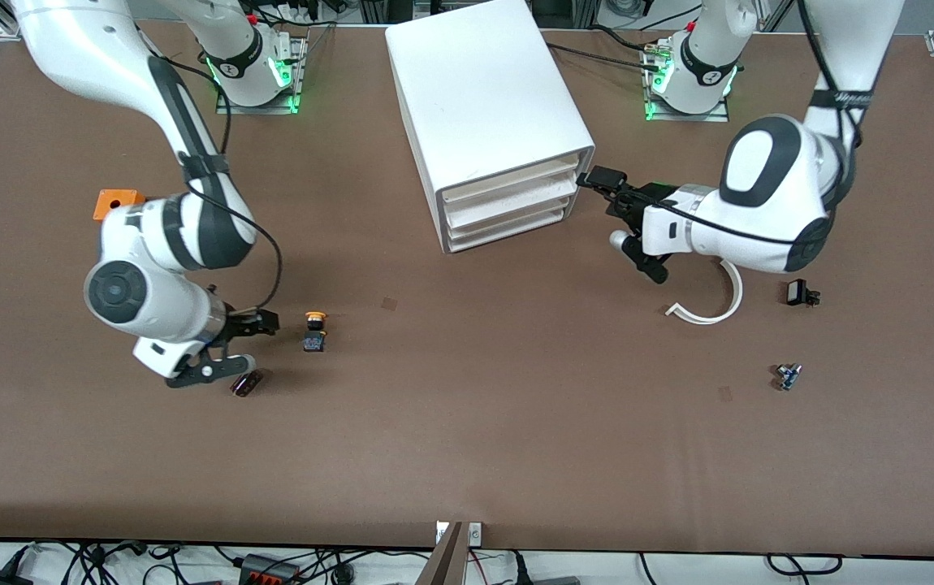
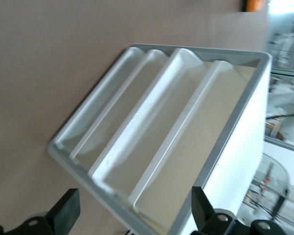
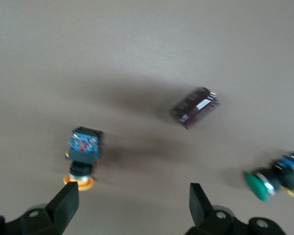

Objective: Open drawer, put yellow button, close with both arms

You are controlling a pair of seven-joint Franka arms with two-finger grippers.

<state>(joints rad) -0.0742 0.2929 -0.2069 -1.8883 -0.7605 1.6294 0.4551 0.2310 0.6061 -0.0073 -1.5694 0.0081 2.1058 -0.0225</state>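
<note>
White plastic makes up the cabinet (image 1: 490, 114) at the desk's (image 1: 467, 439) edge where the arm bases stand, and the drawer (image 1: 509, 180), the uppermost of its three, sits pushed in flush with the two below it. The left pincer (image 1: 628, 236) hangs just beside the cabinet's front corner, toward the left arm's end of the desk, its fingers (image 2: 66, 211) spread wide and holding nothing; its wrist view looks straight at the stacked drawer fronts. The right pincer (image 1: 249, 351) is low over the desk with its fingers (image 3: 63, 205) likewise parted and empty. The yellow button (image 1: 315, 331) lies on its side just in front of those parted fingers, not touching them. A small dark chip (image 1: 245, 383) lies close by that pincer too. A green-capped button (image 3: 272, 178) shows in the right wrist view.
</note>
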